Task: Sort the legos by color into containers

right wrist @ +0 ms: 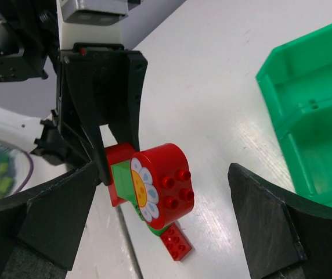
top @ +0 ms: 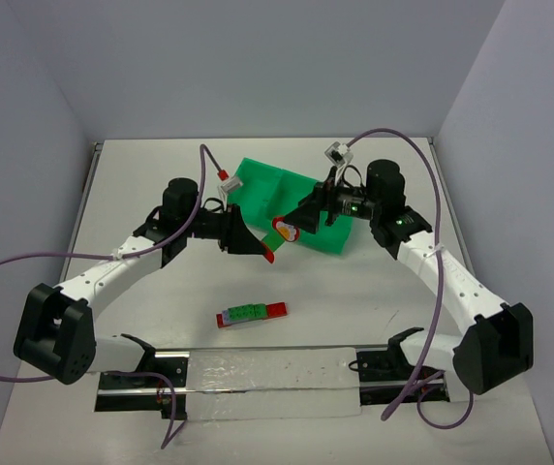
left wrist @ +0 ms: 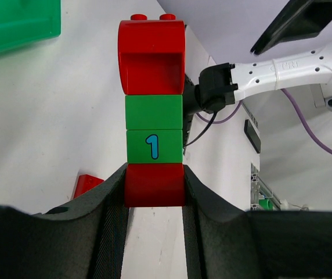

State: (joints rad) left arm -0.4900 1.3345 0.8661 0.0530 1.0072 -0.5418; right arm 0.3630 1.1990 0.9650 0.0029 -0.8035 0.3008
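1. Closest in, not far from the near edge and about mid-way across the surface [top: 374, 291], a short lego stack [top: 251, 313] is lying flat. It has red on both ends, with green and a pale lavender bit in between. It's too small from the top cam to count studs.
2. Next back is the held stack [left wrist: 154, 116], up off the surface between the lying one and the tray. The left jaws are clenched on its bottom red brick. Going up it's red, green with a blue "1" printed on it, plain green, then a rounded red cap [right wrist: 165, 189] with studs on top.
3. From the right wrist cam, that cap has a daisy on its side, white petals around a yellow centre. The right jaws are spread wide with one finger on each side of the cap. There's a visible gap on both sides, so they're gripping nothing.
4. Hard-to-see stuff: the bottom red brick is half buried between the left pads. A red brick [left wrist: 87, 185] on the surface pokes out beside the left finger and is cut off. I can't tell if it belongs to the lying stack.
5. Farthest back, the green tray [top: 258, 179] sits toward the far edge, turned at an angle. The right arm [top: 422, 252] covers its right part, and I can't make out what's inside the compartments.
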